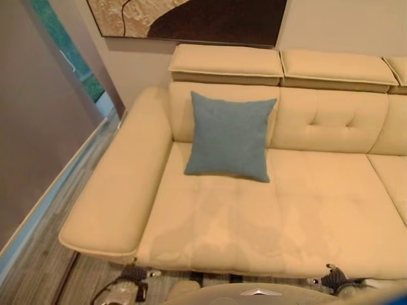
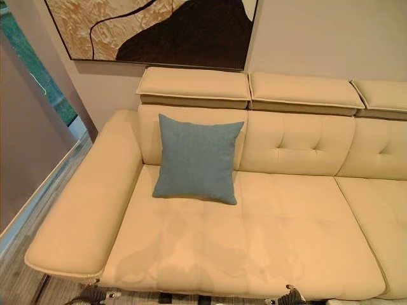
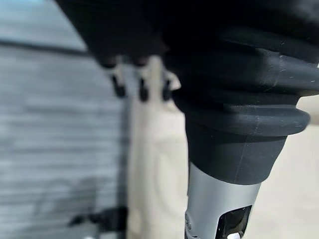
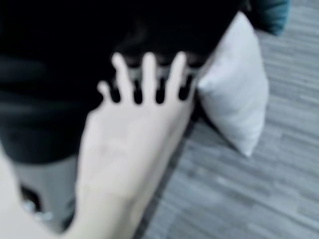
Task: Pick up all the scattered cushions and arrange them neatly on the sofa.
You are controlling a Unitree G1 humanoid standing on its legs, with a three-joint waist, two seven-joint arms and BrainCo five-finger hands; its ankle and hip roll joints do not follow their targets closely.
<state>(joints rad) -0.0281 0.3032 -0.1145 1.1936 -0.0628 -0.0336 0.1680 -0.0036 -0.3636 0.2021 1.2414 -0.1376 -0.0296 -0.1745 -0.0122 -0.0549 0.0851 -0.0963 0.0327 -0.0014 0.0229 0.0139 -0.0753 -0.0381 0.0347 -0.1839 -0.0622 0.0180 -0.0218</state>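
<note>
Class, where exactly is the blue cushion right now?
The blue cushion stands upright on the sofa seat, leaning against the backrest near the sofa's left armrest, below the leftmost headrest.

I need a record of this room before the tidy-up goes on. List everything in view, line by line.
sofa: one, cream, against the wall, seat mostly bare
blue cushion: one, blue-grey, upright against the sofa back near the armrest
white cushion: one, white, on the floor beside the sofa, seen past the right hand
teal cushion: one, teal, on the floor beyond the white one, only partly visible
painting: one, tan and dark brown, on the wall above the sofa
left hand: low by the sofa front
right hand: low, fingers straight
</note>
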